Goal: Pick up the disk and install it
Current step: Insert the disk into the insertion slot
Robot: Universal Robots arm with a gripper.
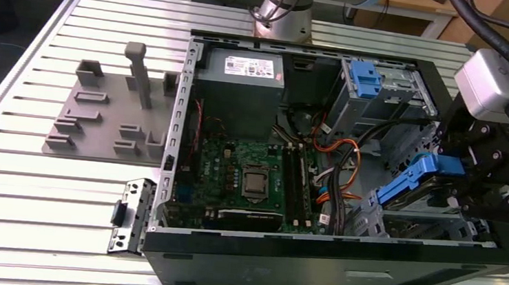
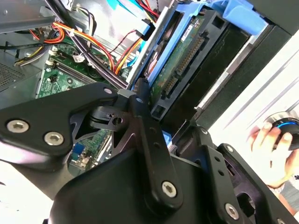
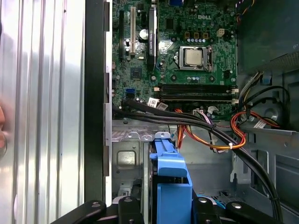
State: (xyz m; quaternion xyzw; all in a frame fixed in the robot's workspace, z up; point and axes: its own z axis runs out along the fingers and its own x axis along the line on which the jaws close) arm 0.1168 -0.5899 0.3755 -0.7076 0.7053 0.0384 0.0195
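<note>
Now one tool [image 1: 457, 191] grips one disk [image 1: 410, 178], tilted.

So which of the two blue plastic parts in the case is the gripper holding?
The blue-framed disk at the exterior view's right, tilted on edge between the gripper fingers. The other blue clip sits untouched on the drive cage near the power supply.

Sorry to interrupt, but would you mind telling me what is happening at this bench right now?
A robot arm's gripper is holding the disk, a hard drive in a blue frame, tilted over the drive bay at the corner of an open computer case lying on a slatted metal table. The disk is not seated yet. A person's hand rests on a control beside the case.
</note>
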